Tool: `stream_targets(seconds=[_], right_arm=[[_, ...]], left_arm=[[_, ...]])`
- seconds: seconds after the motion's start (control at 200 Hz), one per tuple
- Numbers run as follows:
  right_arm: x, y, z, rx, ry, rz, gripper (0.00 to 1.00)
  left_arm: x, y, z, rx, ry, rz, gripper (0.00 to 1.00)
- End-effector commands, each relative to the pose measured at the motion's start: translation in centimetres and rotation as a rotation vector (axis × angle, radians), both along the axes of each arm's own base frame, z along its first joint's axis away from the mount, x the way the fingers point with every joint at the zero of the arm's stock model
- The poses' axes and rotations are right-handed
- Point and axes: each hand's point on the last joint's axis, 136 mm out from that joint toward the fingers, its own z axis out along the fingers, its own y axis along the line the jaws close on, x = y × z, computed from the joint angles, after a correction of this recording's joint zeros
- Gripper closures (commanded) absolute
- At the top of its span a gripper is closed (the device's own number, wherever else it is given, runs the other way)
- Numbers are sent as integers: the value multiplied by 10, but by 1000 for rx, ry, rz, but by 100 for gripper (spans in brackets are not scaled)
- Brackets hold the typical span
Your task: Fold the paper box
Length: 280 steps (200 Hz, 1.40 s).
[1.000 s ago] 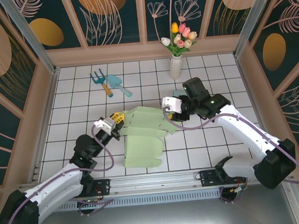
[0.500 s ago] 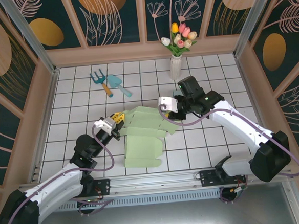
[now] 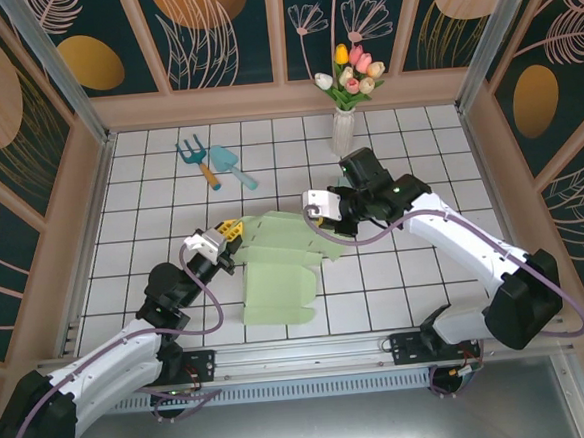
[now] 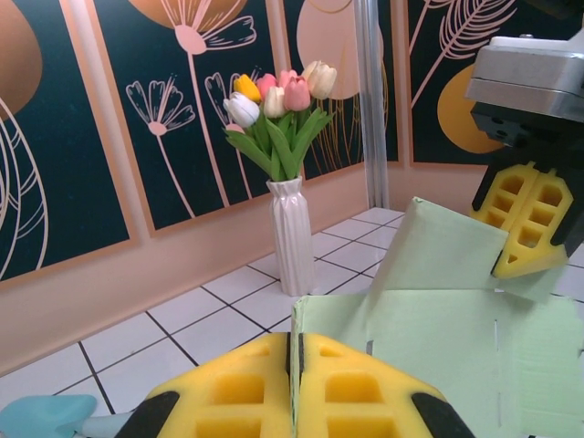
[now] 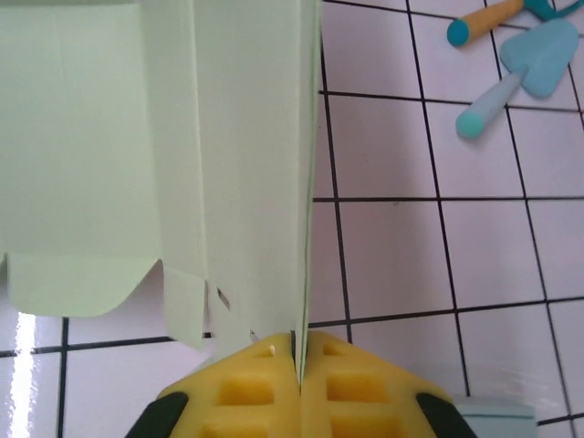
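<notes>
We see the paper box (image 3: pixel 281 280) as a pale green die-cut sheet, only partly folded, near the middle of the white tiled bench (image 3: pixel 407 286). Its near panel lies flat on the tiles, while the far panels rise along straight creases. One far flap (image 4: pixel 447 251) stands tilted up. Along one edge we see narrow slits, a rounded tab (image 5: pixel 82 287) and small notches.

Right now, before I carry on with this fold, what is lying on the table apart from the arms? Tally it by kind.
paper box: 1
toy garden tools: 2, a fork and a trowel
vase of tulips: 1
small pale-blue item, kind unclear: 1
Total: 5
</notes>
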Motion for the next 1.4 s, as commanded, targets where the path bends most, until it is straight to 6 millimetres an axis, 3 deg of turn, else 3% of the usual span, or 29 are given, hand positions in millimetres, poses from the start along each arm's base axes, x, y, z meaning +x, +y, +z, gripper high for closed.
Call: stream_targets(seconds=[0.0,0.135,0.205,0.26,0.32,0.375,0.535,0.966,1.396], right_arm=[[-2,1,9,-12,6,11,100],[12,-12,12,-74,-20,-84,100],[19,-18,15,-106,-26,-133,100],[24,-22,14,-134,-37,-154,100],[26,-24,14,-151,-44,-161,100],[30,-24,16,-157,-51,-168,100],[32,-18,17,-142,-37,-163,100],[21,-22,-1,-140,-6,-113,100],[25,-22,8,-93,-12,-125,100]], left_arm=[[-1,2,14,-45,-28,4,97],[14,19,36,-187,76,110,67],[28,37,52,-298,199,219,61],[34,46,60,-362,319,281,62],[34,43,70,-415,433,270,64],[31,32,77,-460,539,213,69],[27,-10,68,-575,740,2,73],[46,-41,38,-565,835,-44,78],[37,-83,23,-519,907,-97,85]])
